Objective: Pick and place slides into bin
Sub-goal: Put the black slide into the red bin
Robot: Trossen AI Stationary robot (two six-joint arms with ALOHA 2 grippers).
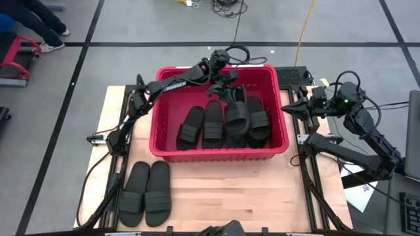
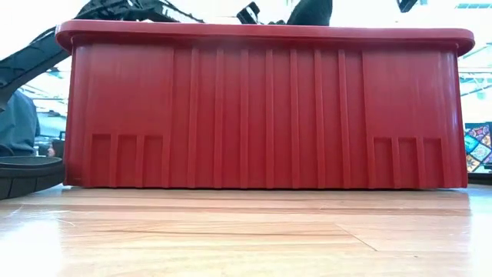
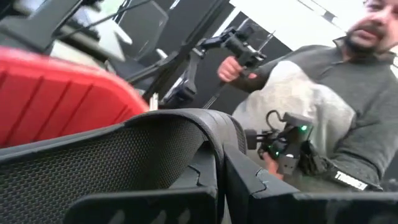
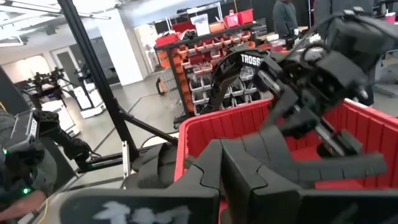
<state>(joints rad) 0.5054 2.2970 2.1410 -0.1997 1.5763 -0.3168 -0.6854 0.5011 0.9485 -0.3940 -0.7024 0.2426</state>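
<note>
The red bin [image 1: 220,149] stands mid-table and fills the low view [image 2: 261,108]. Several black slides [image 1: 203,126] lie flat on its floor. My left gripper [image 1: 225,88] reaches over the bin's far rim, shut on another black slide [image 1: 235,113], which also shows in the right wrist view [image 4: 336,163]. Two more slides [image 1: 146,194] lie side by side on the table's near left. My right gripper [image 1: 303,103] waits shut off the table's right edge, touching nothing. My left gripper pinches one end of the slide [image 3: 186,134] between its two fingers [image 3: 249,186]; its dotted sole shows beside them. The fingers come level from the bin's far side. The slide sticks out over the slides in the bin; whether it touches them I cannot tell.
A person in a grey top [image 3: 323,99] stands beyond the table's near side, hand-held controllers in both hands. Bare wooden table lies in front of the bin [image 1: 249,190]. Cables and a frame run along both table sides.
</note>
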